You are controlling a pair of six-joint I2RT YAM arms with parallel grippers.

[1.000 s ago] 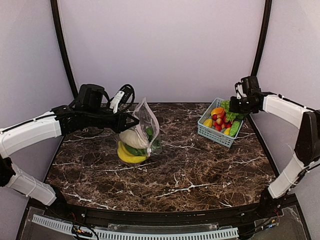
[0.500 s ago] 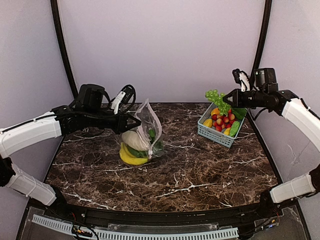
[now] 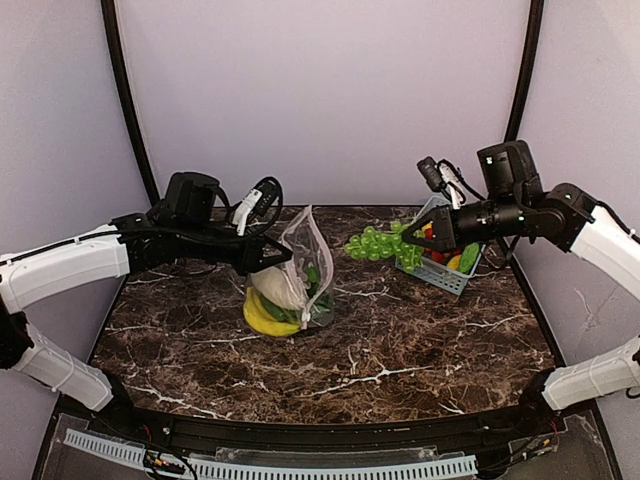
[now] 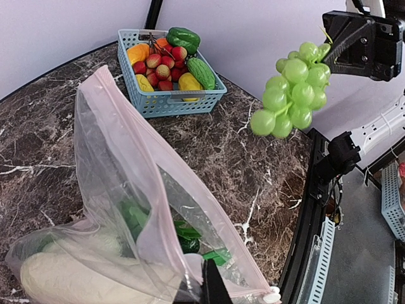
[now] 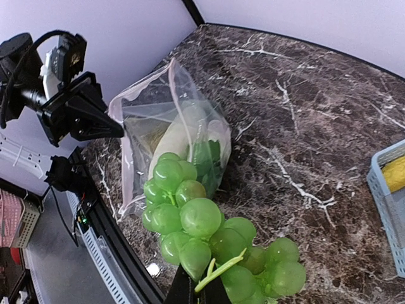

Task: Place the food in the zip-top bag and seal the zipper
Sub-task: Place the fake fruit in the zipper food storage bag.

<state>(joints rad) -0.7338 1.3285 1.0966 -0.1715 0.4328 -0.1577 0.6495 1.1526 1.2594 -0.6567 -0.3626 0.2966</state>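
Observation:
The clear zip-top bag (image 3: 308, 258) stands on the marble table, its mouth raised and gaping. My left gripper (image 3: 284, 262) is shut on the mouth's edge, by the pink zipper (image 4: 212, 218). Food sits inside: yellow bananas (image 3: 266, 318), a white vegetable (image 3: 279, 286) and green pieces (image 4: 183, 231). My right gripper (image 3: 410, 241) is shut on the stem of a green grape bunch (image 3: 377, 243), held in the air right of the bag. In the right wrist view the grapes (image 5: 205, 231) hang in front of the bag (image 5: 142, 126), above the gripper (image 5: 199, 294).
A blue-grey slatted basket (image 3: 438, 275) at the back right holds more toy produce: red fruits (image 4: 163, 68), a cucumber (image 4: 200, 73) and yellow pieces. The table's dark front rail (image 4: 313, 209) runs close to the bag. A white slider (image 4: 273, 294) sits at the zipper's end.
My right gripper lifted the grape bunch out of the basket and carried it left toward the bag. The left arm and bag shifted slightly right.

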